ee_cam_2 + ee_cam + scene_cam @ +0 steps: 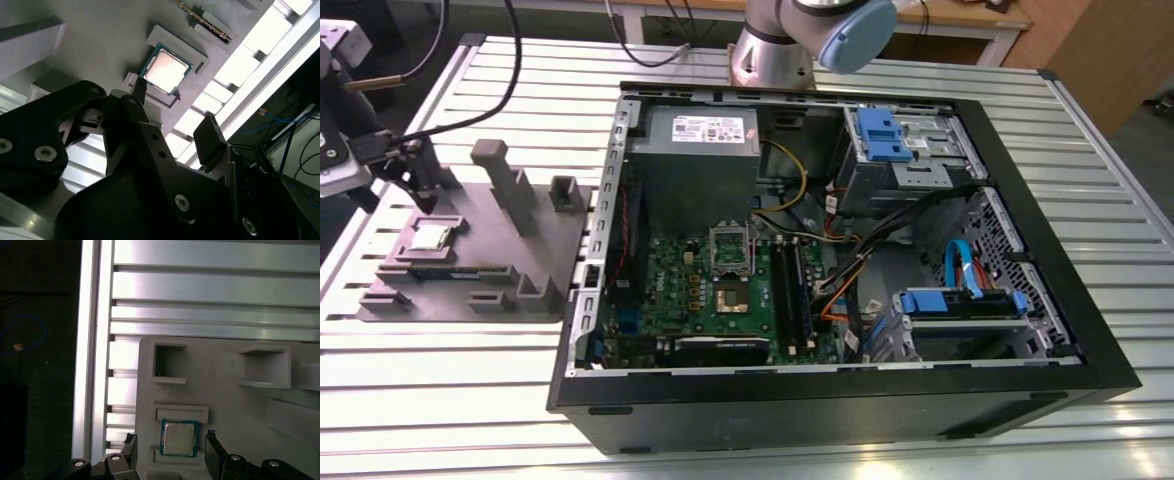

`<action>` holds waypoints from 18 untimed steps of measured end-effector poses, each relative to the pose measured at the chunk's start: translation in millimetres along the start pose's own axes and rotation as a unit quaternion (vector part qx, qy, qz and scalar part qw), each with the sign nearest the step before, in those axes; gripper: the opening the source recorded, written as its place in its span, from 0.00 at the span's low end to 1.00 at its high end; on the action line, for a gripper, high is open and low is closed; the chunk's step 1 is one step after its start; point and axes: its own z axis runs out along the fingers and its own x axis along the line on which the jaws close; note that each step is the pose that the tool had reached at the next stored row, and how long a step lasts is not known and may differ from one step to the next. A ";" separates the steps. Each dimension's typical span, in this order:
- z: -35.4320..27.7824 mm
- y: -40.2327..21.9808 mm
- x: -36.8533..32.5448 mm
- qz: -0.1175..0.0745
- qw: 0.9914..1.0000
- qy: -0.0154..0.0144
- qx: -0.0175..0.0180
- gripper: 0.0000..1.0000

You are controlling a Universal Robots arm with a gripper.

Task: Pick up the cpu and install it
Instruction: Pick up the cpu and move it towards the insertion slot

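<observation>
Risk, missed grip: the cpu (430, 237) is thin and sits low in a recessed pocket of the grey holder (487, 275). If the jaws close too high, they would likely skate over its edge or catch on the pocket's rim.
Risk, tipping: if one finger arrives first, it could shove the chip against the pocket wall and lift a corner, so it comes up crooked or drops.
Risk, downstream: a chip gripped askew would probably not sit flat in the motherboard socket (728, 296), and forcing it could damage the contacts.
Jaws: partly open and holding nothing.
Gripper: it hovers over the holder at the exterior view's left (416, 185), well apart from the open computer case (854, 405).
Where the cpu is: it lies flat in its pocket, silvery top up, on the holder. The holder rests on the slatted metal desk (454, 400), outside the case.
Cpu relative to jaws: in the first wrist view the chip (179, 438) lies below the gripper (170, 437), between the two fingers, with a gap on each side. In the second wrist view it (166, 74) lies just past one fingertip (140, 86). No contact is visible.
</observation>
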 end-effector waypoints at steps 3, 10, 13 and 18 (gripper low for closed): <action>5.5 -0.3 -2.2 0.001 1.000 0.000 0.000 0.65; 18.2 -2.9 -3.8 0.005 1.000 -0.001 0.000 0.65; 23.4 -4.9 -4.0 0.010 1.000 -0.001 0.000 0.65; 27.2 -5.9 -4.1 0.012 1.000 -0.001 0.000 0.65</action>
